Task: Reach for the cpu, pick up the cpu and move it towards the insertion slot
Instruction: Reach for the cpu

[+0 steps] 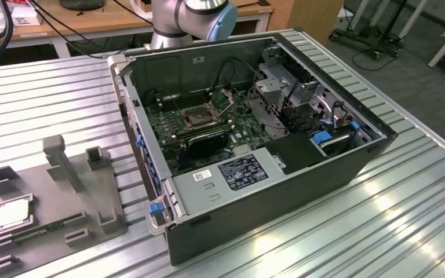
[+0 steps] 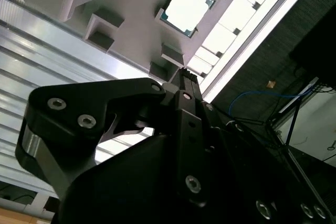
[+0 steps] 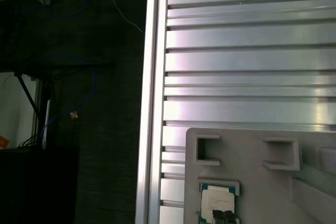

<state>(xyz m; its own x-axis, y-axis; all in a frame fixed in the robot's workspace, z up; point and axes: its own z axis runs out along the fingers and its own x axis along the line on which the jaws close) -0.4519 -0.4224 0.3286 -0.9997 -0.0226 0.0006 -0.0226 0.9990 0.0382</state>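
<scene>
Cpu (image 1: pixel 12 215) lies flat, silver side up, in a square pocket of a grey tray (image 1: pixel 48 200) on the slatted metal counter (image 1: pixel 408 220), at the exterior view's left. A long green memory stick (image 1: pixel 41 230) sits in a groove of the same tray, just beside the cpu.

W/ its side panel off, the computer case (image 1: pixel 300 191) stands at the exterior view's right of the tray. Inside, the insertion slot (image 1: pixel 195 117) shows as a silver-framed square w/ dark centre on the green board (image 1: pixel 234 107). Slot and cpu are well apart, w/ the case wall between them. The arm (image 1: pixel 188 17) rises behind the case.

In the second wrist view the black tool (image 2: pixel 185 74) hangs over the tray (image 2: pixel 136 3) and points twd the cpu (image 2: pixel 185 9), w/ open tray surface between the two. Nothing is in its grip. In the first wrist view the tool (image 3: pixel 223 217) tip overlaps the near edge of the cpu (image 3: pixel 216 202), which sits in its pocket in the tray (image 3: pixel 252 182) close to the counter (image 3: pixel 247 51) edge. Dark floor (image 3: pixel 105 129) lies beyond that edge.

The tool is together.
</scene>
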